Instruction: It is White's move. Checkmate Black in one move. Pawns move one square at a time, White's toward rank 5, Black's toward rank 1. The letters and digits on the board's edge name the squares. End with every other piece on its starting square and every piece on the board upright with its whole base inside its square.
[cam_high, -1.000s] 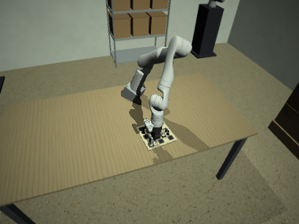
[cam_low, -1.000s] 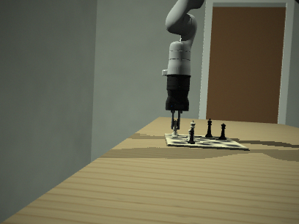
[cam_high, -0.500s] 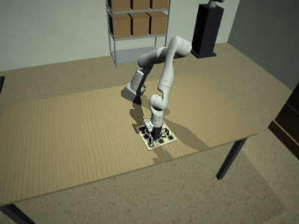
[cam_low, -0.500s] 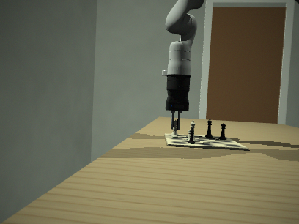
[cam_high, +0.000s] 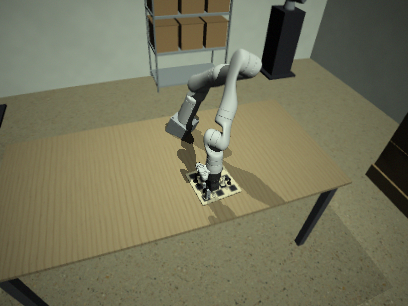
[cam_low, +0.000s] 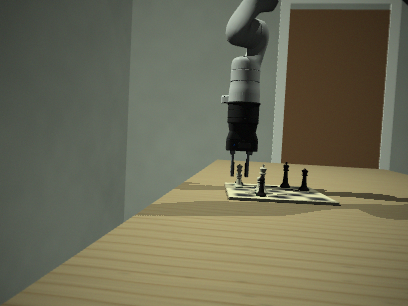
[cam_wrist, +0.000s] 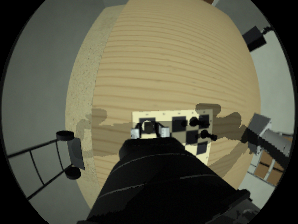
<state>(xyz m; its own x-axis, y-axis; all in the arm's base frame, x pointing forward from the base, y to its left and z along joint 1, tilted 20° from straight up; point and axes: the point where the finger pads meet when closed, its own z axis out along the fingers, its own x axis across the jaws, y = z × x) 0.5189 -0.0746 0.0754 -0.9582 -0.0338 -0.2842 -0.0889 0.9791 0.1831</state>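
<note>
A small chessboard (cam_high: 205, 200) (cam_low: 321, 199) (cam_wrist: 140, 117) lies near the table's front edge. My gripper (cam_low: 239, 172) (cam_high: 212, 189) is open and points straight down over the board's near-left corner. Its fingers straddle the head of a small white piece (cam_low: 239, 181), which stands upright on the board. A taller white piece (cam_low: 263, 171) stands just to the right, with a black piece (cam_low: 260, 187) in front of it. Two more black pieces (cam_low: 285, 175) (cam_low: 304, 179) stand further right. In the wrist view the arm's body hides most of the board.
The wooden table (cam_high: 100, 200) (cam_low: 225, 260) carries the arm's base (cam_high: 181, 125) at its back edge. A shelf rack with cardboard boxes (cam_high: 190, 32) and a black pedestal (cam_high: 282, 42) stand behind the table. A brown door (cam_low: 335, 85) is beyond the board.
</note>
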